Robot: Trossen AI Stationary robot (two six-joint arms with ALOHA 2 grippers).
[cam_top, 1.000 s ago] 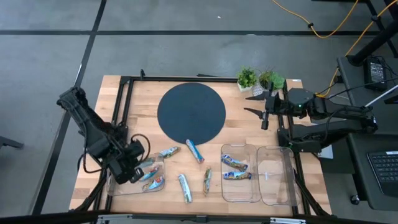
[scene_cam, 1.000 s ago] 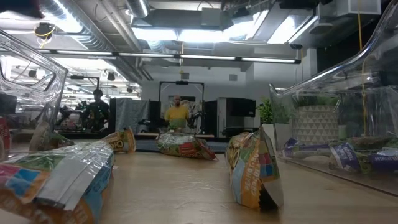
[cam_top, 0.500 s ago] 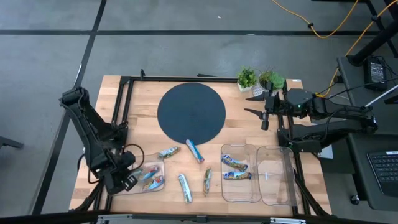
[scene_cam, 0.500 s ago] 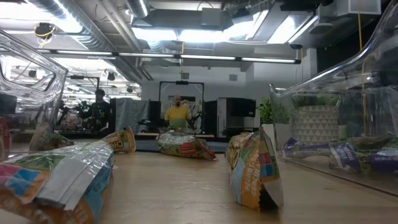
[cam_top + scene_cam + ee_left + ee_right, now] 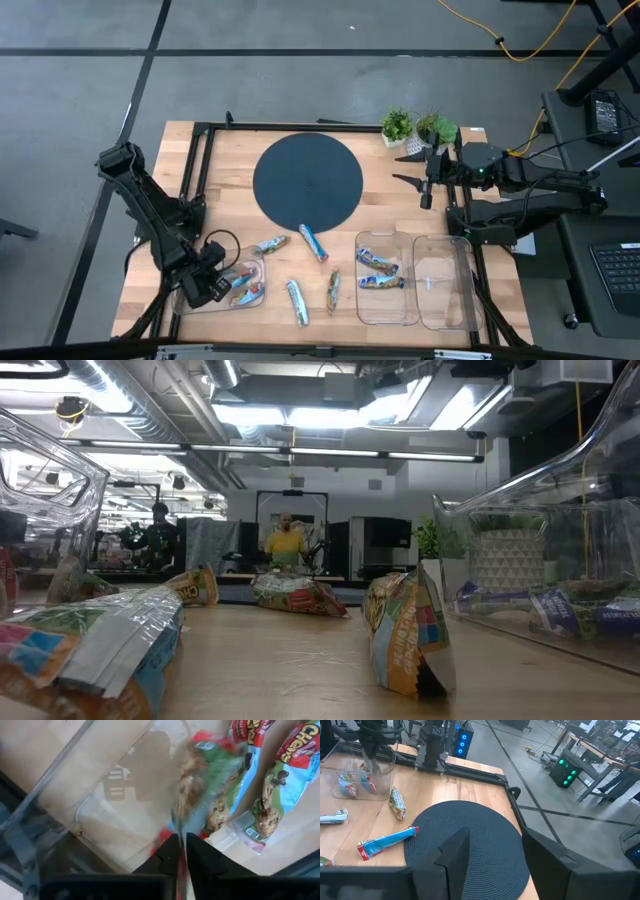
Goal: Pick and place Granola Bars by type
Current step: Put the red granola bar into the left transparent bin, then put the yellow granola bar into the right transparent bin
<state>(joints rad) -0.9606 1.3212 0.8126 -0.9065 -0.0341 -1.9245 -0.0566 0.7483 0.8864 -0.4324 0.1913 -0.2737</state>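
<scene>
My left gripper (image 5: pixel 205 285) (image 5: pixel 181 851) is over the left clear tray (image 5: pixel 222 304), shut on a green and red granola bar (image 5: pixel 197 780). Two blue-wrapped bars (image 5: pixel 280 775) lie flat in that tray (image 5: pixel 75 780). On the bare wood lie a silver-blue bar (image 5: pixel 270 243), a blue and red one (image 5: pixel 313 242), a silver one (image 5: pixel 297 302) and a green one (image 5: pixel 332 291). Two blue bars (image 5: pixel 380 272) lie in the middle tray (image 5: pixel 388 310). My right gripper (image 5: pixel 415 170) (image 5: pixel 495 865) hangs open past the round mat's right side. My left gripper pinches the green and red bar by one end (image 5: pixel 181 839) between its two fingers (image 5: pixel 167 856), which lie along the bar's length. The bar sticks out beyond the fingertips over the tray floor. Whether its free end touches the tray, I cannot tell.
A dark round mat (image 5: pixel 307 180) covers the table's far middle, and two small potted plants (image 5: pixel 415 127) stand at the far right. A third clear tray (image 5: pixel 445 282) sits at the near right. People stand in the room beyond the table (image 5: pixel 285 542).
My left gripper has moved toward the table's near edge and a little left, then drifted back right over the left tray, staying shut. The right arm has kept still.
</scene>
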